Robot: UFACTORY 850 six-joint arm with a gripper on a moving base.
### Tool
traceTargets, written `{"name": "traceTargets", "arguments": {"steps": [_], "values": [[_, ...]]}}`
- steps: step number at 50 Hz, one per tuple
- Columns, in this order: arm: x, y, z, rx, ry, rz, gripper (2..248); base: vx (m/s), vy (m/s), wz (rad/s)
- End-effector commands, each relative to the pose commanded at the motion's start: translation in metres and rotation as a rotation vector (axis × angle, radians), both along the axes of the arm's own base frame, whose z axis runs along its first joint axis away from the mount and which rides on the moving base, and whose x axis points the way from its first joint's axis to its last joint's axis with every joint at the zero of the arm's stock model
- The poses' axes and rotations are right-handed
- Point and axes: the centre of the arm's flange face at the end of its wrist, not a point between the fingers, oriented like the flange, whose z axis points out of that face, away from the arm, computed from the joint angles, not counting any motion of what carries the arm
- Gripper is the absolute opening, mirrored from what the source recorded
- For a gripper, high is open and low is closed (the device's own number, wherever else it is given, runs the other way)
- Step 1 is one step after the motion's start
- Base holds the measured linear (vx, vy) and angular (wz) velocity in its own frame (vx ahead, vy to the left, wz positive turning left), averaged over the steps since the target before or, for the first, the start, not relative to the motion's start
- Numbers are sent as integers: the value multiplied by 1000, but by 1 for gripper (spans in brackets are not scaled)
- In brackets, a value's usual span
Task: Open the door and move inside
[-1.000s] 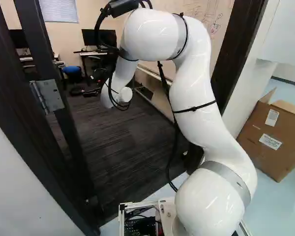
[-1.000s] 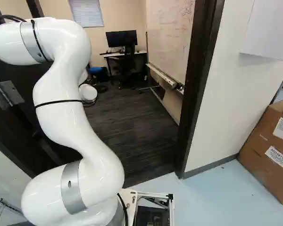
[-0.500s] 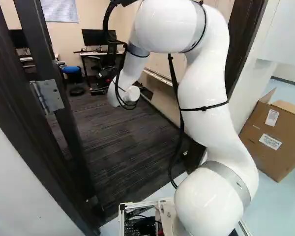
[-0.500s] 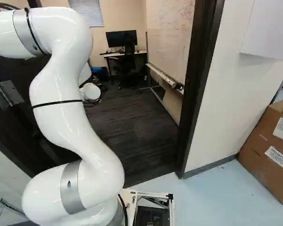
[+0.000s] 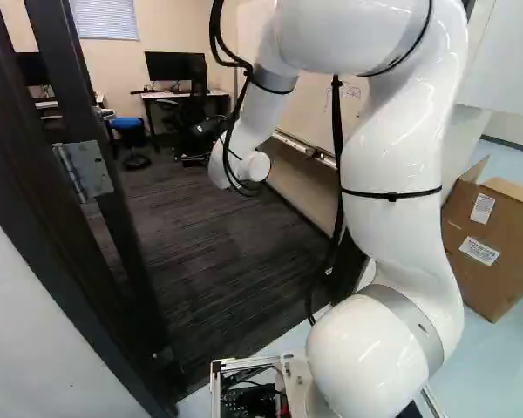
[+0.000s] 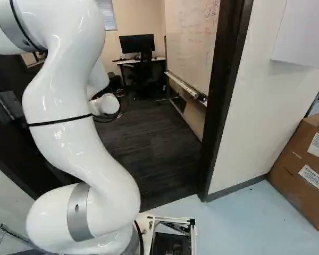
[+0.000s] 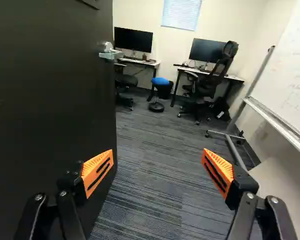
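Observation:
The dark door (image 7: 50, 110) stands swung inward, its free edge beside one finger of my gripper (image 7: 157, 167); contact cannot be told. Both orange-padded fingers are wide open, with only carpet showing between them. A metal handle (image 7: 110, 52) projects near the door's free edge, ahead of the gripper and apart from it. In the left base view, a hinge (image 5: 85, 170) shows beside the dark frame, while my wrist hides the gripper. The doorway's other post (image 6: 226, 101) rises right of my arm in the right base view.
Beyond the doorway lies dark carpet (image 6: 159, 149). A whiteboard (image 7: 290, 75) on a wheeled stand lines one side; desks, a blue stool (image 7: 160, 81) and an office chair (image 7: 210, 80) stand at the back. A cardboard box (image 5: 497, 244) is outside, right of the doorway.
The arm's upper part has shifted right in the left base view and left in the right one; its wrist has moved right in both. The base has stayed still.

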Motion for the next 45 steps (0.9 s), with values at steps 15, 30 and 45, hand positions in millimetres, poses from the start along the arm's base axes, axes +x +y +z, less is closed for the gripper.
{"name": "traceTargets", "arguments": {"steps": [15,30,45], "values": [[-40,-54,3,12,37,-119,247,0,0,0],[-88,-103,0,27,73,-242,247,0,0,0],[-134,-138,-8,41,104,-347,247,0,0,0]]}}
